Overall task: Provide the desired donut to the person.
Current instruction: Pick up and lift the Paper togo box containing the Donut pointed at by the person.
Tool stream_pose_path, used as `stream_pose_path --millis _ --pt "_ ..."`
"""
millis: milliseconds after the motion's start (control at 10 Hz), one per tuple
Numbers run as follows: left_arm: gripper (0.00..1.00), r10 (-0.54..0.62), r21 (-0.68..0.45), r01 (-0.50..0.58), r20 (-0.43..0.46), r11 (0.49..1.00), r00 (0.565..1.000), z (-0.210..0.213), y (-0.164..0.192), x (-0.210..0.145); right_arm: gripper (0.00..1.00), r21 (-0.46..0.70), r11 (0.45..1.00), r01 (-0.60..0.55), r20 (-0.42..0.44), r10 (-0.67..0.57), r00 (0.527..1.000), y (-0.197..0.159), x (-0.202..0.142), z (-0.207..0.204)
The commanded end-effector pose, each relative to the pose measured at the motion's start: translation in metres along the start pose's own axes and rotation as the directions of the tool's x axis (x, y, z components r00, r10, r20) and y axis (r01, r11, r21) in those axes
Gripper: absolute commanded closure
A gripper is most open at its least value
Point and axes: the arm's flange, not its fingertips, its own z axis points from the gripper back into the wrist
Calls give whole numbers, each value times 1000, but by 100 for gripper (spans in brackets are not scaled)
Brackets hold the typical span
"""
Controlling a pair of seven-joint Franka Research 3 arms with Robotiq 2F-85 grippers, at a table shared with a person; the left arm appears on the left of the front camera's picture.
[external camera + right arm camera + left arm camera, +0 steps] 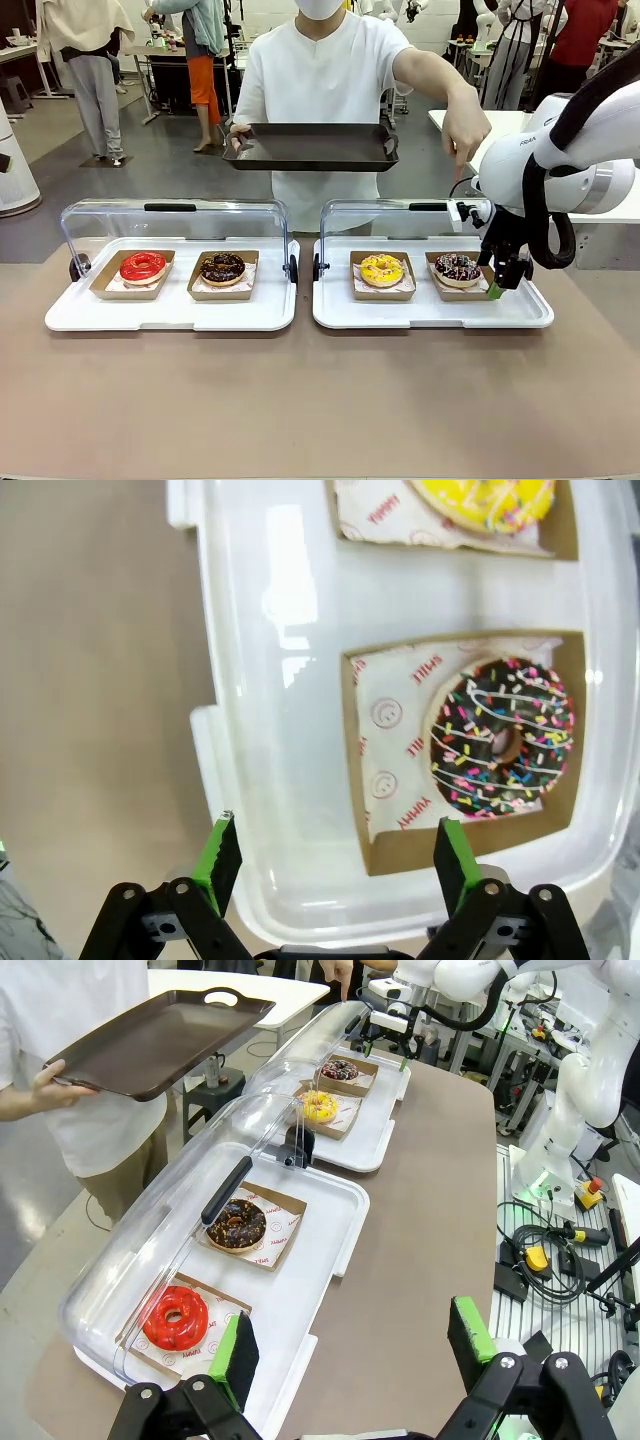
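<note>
The sprinkle donut (458,267) sat in its box (437,284) on the right white tray (430,311). The right gripper (505,280) hung just beside it, wide open and empty. The person (320,80) pointed down toward it, holding a dark tray (310,147). The left gripper (350,1335) was open and empty too.

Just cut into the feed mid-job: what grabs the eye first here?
The person in the white shirt at the far side holds out a dark brown rectangular tray and points down at the right white serving tray. There the robot's right hand hangs open by the chocolate donut with coloured sprinkles at that tray's outer end.
</note>
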Motion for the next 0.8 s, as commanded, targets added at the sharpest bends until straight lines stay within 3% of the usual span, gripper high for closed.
stream_pose_path --millis 0,700 --pt "0 -3 0 3 12 1000 1000 0 0 1 0 -9 1000 6 -38 -6 999 -16 -5 -8" --pt "0 -3 0 3 12 1000 1000 0 0 1 0 -6 1000 -29 -72 28 997 -17 -15 -42"
